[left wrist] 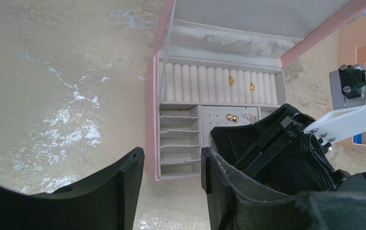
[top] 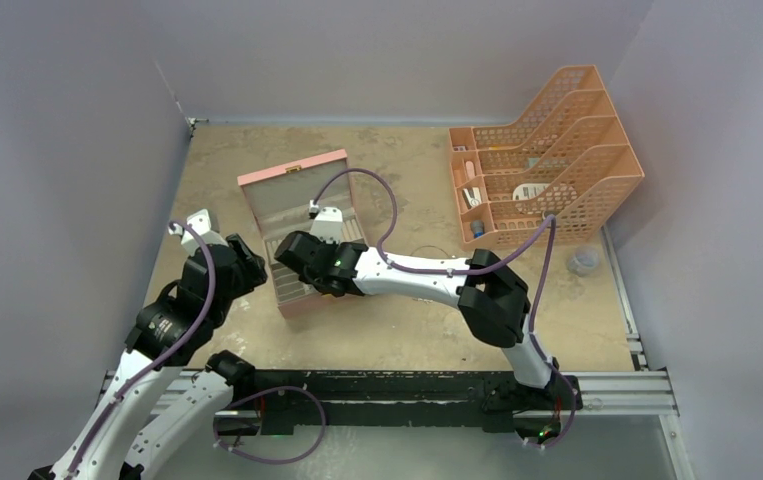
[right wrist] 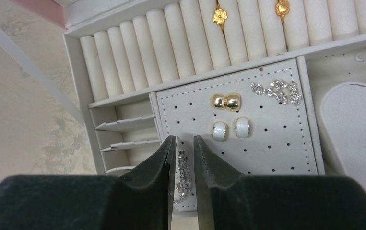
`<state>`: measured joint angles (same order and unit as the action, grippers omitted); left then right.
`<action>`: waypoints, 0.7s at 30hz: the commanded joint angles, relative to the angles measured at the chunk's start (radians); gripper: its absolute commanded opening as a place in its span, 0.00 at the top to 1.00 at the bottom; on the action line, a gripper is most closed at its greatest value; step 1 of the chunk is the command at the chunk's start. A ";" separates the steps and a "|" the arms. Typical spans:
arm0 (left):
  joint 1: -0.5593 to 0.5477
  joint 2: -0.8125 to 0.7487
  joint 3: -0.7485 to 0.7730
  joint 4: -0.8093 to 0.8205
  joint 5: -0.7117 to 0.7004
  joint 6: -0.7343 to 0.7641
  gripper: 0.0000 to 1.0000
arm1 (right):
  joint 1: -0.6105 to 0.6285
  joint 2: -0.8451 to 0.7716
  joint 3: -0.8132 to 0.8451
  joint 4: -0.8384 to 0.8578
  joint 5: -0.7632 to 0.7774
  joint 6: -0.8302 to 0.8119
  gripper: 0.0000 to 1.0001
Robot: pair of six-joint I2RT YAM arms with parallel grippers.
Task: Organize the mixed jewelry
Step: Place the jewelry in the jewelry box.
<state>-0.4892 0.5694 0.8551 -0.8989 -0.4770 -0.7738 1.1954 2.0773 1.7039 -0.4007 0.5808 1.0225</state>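
Observation:
The pink box [top: 292, 178] lies open on the table, its cream lining showing in the right wrist view [right wrist: 286, 143]. Two small gold rings [right wrist: 219, 16] sit in the ring rolls. Gold studs [right wrist: 226, 101], white studs [right wrist: 230, 129] and a silvery sparkly piece [right wrist: 277, 90] sit on the perforated pad. My right gripper [right wrist: 184, 140] is over the pad, jaws narrowly open, straddling a silvery chain-like piece [right wrist: 183, 167] lying there. My left gripper [left wrist: 171, 155] is open and empty, above the table at the box's left side. A thin wire hoop [top: 425, 250] shows faintly on the table.
An orange mesh file rack [top: 557, 150] stands at the back right, with small stationery bits in its front compartments [top: 472, 190]. A small clear cup [top: 584, 260] sits near the right wall. Grey walls enclose the table on three sides.

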 commanded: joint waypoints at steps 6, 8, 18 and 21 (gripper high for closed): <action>0.006 0.009 0.001 0.038 -0.014 0.013 0.53 | -0.005 -0.029 -0.014 0.072 -0.025 -0.040 0.77; 0.006 0.009 0.000 0.038 -0.014 0.013 0.53 | -0.005 -0.030 -0.019 0.069 -0.034 -0.039 0.77; 0.007 0.010 -0.001 0.038 -0.012 0.014 0.53 | -0.005 -0.032 -0.030 0.026 -0.044 -0.007 0.78; 0.006 0.010 0.000 0.038 -0.010 0.013 0.53 | -0.005 -0.033 -0.033 0.022 -0.041 -0.008 0.80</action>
<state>-0.4892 0.5751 0.8543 -0.8986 -0.4767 -0.7677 1.1927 2.0766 1.6833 -0.3546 0.5320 1.0058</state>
